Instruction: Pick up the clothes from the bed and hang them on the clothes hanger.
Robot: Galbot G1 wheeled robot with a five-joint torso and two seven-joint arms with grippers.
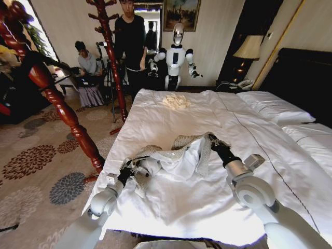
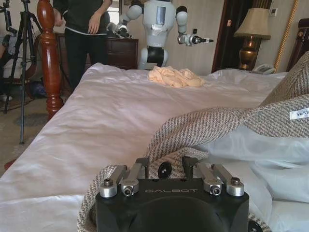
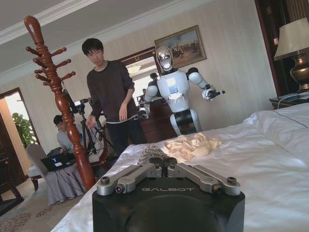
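The right gripper's fingers pinch the grey-beige speckled tweed jacket with white lining (image 1: 179,153): left gripper (image 1: 128,169) closing on one edge, right gripper (image 1: 211,139) lifting the other, above the wide white-duveted bed (image 1: 171,122).

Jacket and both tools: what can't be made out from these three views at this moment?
- Left tool: in the left wrist view its fingertips sink into the jacket fabric, so contact is unclear.
- Right tool: in the right wrist view the tips meet at a tuft of tweed; the head view is too small to confirm a grip.
- Clothes hanger: cannot be identified; only a wooden coat stand is recognisable beside the bed.
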